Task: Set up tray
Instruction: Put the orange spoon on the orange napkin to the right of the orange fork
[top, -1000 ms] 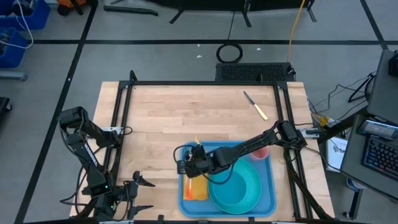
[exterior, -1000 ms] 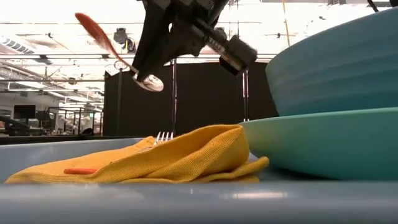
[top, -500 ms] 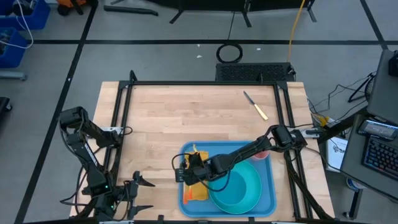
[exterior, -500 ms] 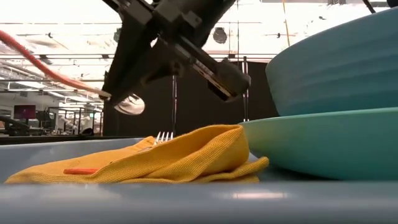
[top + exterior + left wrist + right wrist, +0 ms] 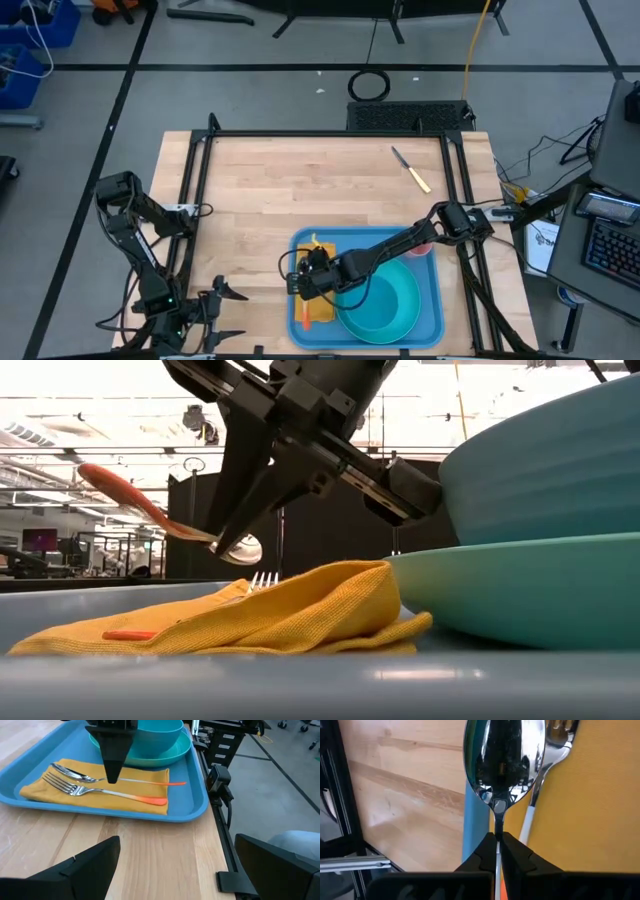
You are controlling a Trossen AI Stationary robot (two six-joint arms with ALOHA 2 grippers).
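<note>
The tray [image 5: 432, 300] sits at the near edge of the worktop [image 5: 280, 190], right of centre, holding a teal plate [image 5: 395, 315] with a bowl [image 5: 160, 732] on it and a yellow napkin [image 5: 45, 787] alongside. The right tool [image 5: 112, 776] is clenched on a spoon [image 5: 75, 771] at its neck, just behind the bowl end, and hangs low over the napkin. A second ago the spoon was carried higher and tipped steeply, handle up; now it has come down and is less steep, though still tilted handle up, its bowl end just above the cloth and its orange handle running beside the fork [image 5: 90, 791] that already rests on the napkin. From the low view it looks a little clear of the fabric, not yet set down. That puts the spoon placement close to done: what seems left is a short lowering and a release. A knife [image 5: 411, 169] lies on the bare wood a short way beyond the tray's back edge, probably the next piece to fetch. The left tool [image 5: 222, 312] waits over the worktop's near left part, fingers spread wide and holding nothing.
</note>
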